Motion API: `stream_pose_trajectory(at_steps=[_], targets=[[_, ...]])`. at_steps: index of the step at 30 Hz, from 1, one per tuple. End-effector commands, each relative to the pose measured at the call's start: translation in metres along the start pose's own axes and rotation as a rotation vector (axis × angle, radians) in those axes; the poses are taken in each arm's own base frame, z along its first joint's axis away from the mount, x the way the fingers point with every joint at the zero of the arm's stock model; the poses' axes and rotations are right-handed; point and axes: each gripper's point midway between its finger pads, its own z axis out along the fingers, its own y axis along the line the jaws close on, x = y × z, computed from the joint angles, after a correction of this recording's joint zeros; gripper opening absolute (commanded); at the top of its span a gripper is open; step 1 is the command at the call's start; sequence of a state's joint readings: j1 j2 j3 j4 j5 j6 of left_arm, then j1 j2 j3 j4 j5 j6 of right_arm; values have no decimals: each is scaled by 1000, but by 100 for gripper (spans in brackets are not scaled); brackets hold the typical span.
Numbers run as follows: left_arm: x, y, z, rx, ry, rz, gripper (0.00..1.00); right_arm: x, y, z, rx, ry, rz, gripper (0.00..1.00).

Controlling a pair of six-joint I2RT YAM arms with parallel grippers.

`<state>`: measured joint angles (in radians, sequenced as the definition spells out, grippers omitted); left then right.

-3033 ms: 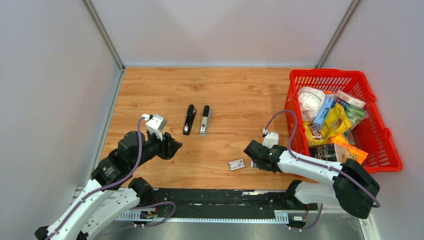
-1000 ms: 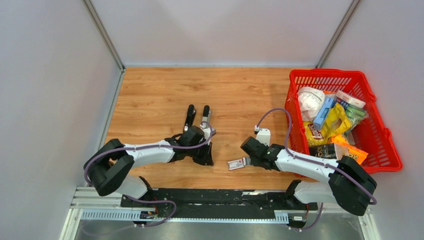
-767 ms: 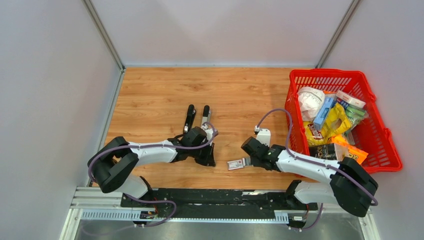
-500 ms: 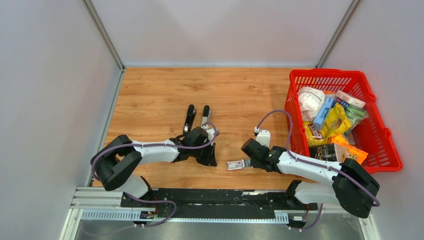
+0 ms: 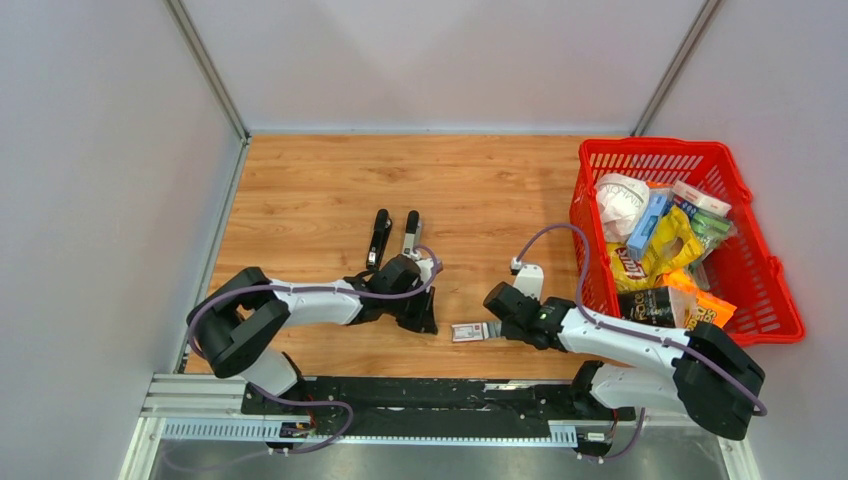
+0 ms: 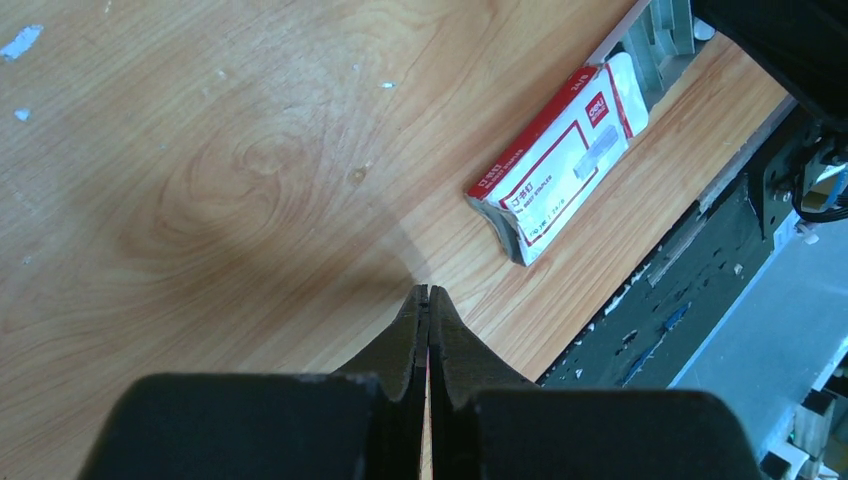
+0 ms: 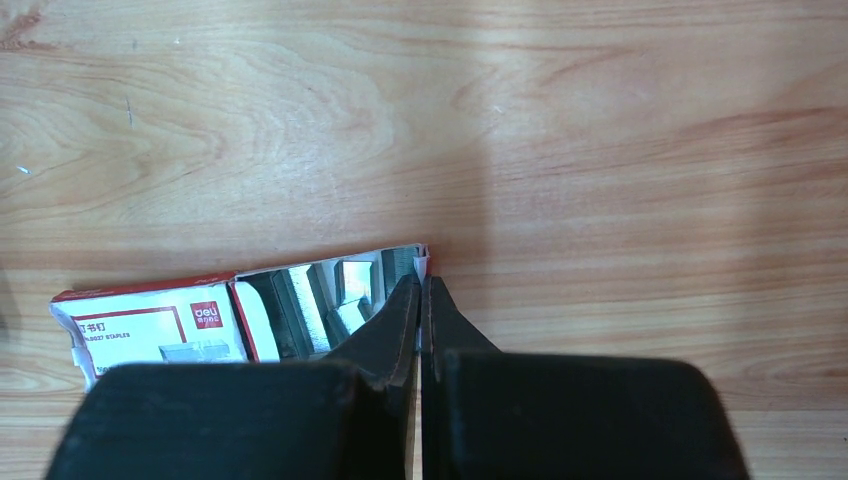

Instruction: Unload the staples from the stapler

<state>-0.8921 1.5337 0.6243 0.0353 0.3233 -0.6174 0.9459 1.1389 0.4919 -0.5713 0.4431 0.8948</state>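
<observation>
Two staplers lie side by side at mid-table, a black stapler (image 5: 379, 238) and a grey-topped stapler (image 5: 410, 236), both closed. The staples of the stapler are visible. My left gripper (image 5: 427, 324) (image 6: 428, 291) is shut and empty, low over the wood just left of a white-and-red staple box (image 5: 465, 332) (image 6: 560, 160). My right gripper (image 5: 492, 328) (image 7: 423, 280) is shut on the thin white end flap of that box (image 7: 160, 330). The box's end is open, and silvery ribbed strips (image 7: 335, 295) show inside.
A red basket (image 5: 745, 270) full of snack packets and boxes stands at the right edge, close to the right arm. Grey walls close in the table on the left, back and right. The black rail (image 5: 430, 395) runs along the near edge.
My left arm has swung in from the left and crept right towards the box. My right gripper has taken hold of the box and shifted it slightly left and nearer.
</observation>
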Motion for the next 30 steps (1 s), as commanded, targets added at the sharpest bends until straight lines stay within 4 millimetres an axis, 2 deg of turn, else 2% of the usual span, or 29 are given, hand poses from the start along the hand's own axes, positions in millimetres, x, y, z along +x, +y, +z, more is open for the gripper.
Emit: stream_pose_trajectory(at_steps=[1, 12, 30], targets=[[-20, -18, 3, 46, -53, 20, 0, 14, -7, 0, 23, 39, 4, 0], [-14, -21, 10, 50, -34, 20, 0, 16, -1, 1, 13, 42, 27, 0], [-9, -16, 17, 21, -9, 13, 0, 15, 12, 2, -18, 46, 41, 0]])
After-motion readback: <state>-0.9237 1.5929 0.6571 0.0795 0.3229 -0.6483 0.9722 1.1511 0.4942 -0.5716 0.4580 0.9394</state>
